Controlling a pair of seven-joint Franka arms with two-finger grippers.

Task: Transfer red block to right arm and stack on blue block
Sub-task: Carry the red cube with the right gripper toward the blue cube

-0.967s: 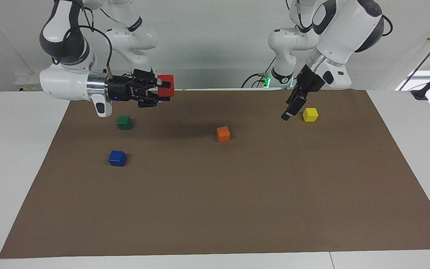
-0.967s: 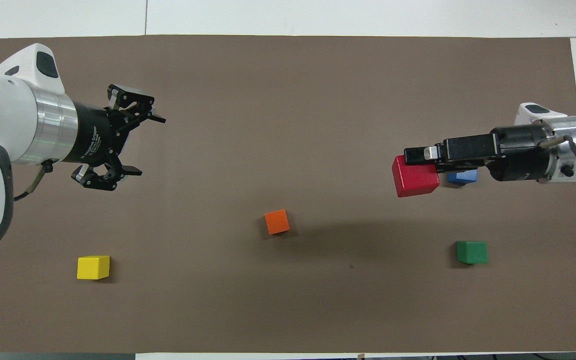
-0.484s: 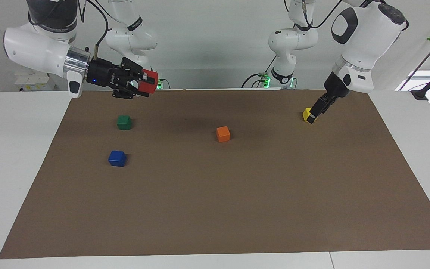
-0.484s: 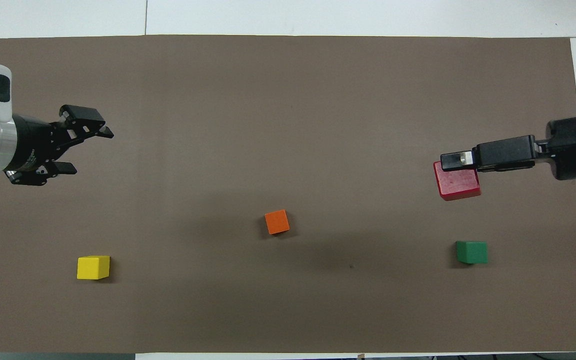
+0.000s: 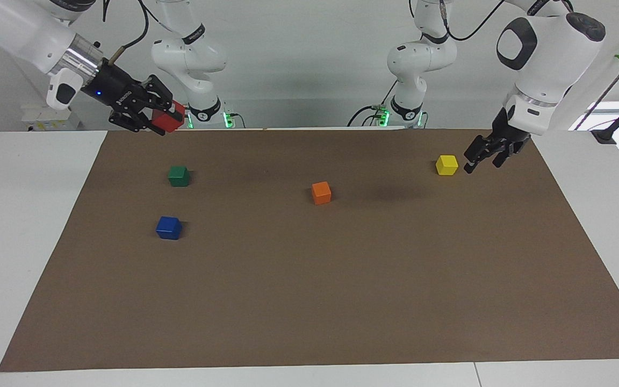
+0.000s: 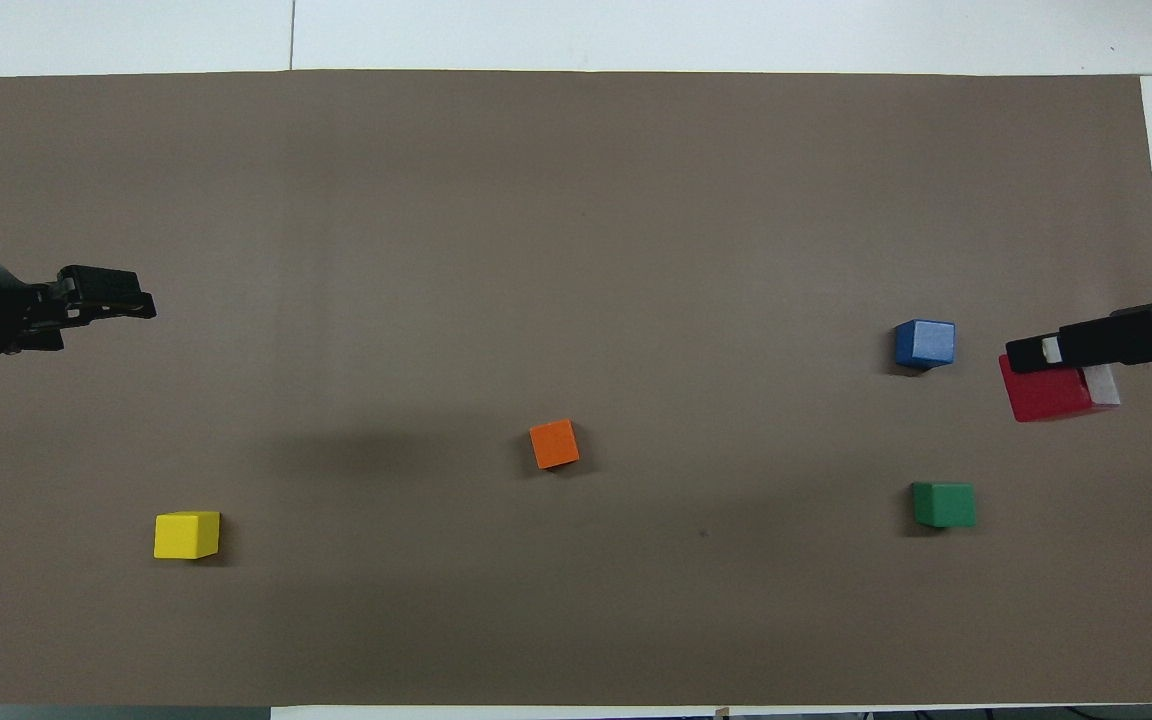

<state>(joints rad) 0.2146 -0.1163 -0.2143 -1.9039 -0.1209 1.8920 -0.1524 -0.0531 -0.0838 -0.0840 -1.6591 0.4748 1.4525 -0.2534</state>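
We hold the red block in our right gripper, whose fingers are closed tight on it. The right gripper is up in the air over the brown mat, at the right arm's end of the table. The right arm has a small blue light glowing near its wrist. The blue block sits on the mat below the right gripper, well apart from it, with nothing on top of it. The green block sits on the mat too, under the right gripper and nearer to the robots than the blue block. The orange block rests near the middle of the mat, between our two grippers. Our left gripper is open and holds nothing. It hangs high up, well away from the yellow block, at the left arm's end of the table.
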